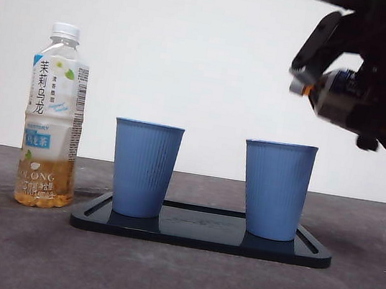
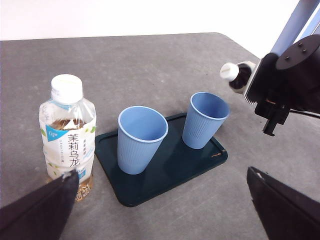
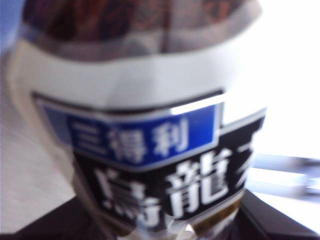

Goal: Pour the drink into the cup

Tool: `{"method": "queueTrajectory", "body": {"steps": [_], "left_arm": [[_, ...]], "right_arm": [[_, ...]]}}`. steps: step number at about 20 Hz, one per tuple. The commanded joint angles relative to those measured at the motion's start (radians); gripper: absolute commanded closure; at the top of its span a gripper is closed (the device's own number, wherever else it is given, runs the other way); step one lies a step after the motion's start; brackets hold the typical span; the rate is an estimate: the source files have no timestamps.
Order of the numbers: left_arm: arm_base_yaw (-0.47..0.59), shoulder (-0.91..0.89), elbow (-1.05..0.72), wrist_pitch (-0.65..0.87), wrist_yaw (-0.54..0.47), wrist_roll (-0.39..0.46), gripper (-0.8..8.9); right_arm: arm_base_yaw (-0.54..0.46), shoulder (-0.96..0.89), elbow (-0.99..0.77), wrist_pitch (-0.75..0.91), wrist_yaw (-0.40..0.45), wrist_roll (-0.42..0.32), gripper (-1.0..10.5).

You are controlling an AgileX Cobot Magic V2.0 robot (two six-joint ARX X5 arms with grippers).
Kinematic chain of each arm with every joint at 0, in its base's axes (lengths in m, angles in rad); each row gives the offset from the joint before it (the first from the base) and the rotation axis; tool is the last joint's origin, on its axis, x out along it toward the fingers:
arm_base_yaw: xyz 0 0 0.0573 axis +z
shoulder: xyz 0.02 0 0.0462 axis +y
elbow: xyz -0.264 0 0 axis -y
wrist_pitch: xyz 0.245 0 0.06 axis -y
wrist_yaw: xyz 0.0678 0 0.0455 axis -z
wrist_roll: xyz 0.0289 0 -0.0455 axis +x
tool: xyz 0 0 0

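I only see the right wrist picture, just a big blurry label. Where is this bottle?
Observer: The right gripper holds the dark bottle tipped sideways in the air, above the right blue cup.
Operator: Is its cap on?
Observer: Yes, the white cap is on the bottle.
Operator: Are there more cups?
Observer: A second blue cup stands on the same dark tray.
Operator: Anything else?
Observer: A jasmine oolong bottle stands upright on the table beside the tray.
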Motion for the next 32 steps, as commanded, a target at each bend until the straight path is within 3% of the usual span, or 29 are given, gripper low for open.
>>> {"method": "queueTrajectory", "body": {"steps": [1,4,14,17,20,22,32], "left_arm": [[-0.005,0.003,0.005,0.008,-0.003,0.011,2.87],[-0.005,0.003,0.005,0.008,-0.003,0.011,2.87],[-0.005,0.003,0.005,0.009,-0.003,0.003,2.87],[-0.005,0.003,0.005,0.009,-0.003,0.004,2.87],[-0.005,0.003,0.005,0.01,-0.003,0.004,2.87],[-0.005,0.003,0.005,0.016,-0.003,0.005,2.87],[-0.005,0.004,0.005,0.019,-0.003,0.006,2.87]], "right_arm": [[-0.003,-0.035,0.035,0.029,-0.039,0.209,7.4],[-0.03,-0.063,0.023,0.092,-0.136,0.298,7.4],[-0.174,-0.144,-0.293,0.656,-0.393,0.415,7.5],[-0.223,-0.149,-0.417,0.885,-0.513,0.433,7.5],[-0.238,-0.149,-0.519,1.1,-0.544,0.427,7.5],[-0.259,-0.147,-0.559,1.188,-0.625,0.425,7.5],[-0.378,-0.125,-0.571,1.248,-0.808,0.402,7.5]]}}
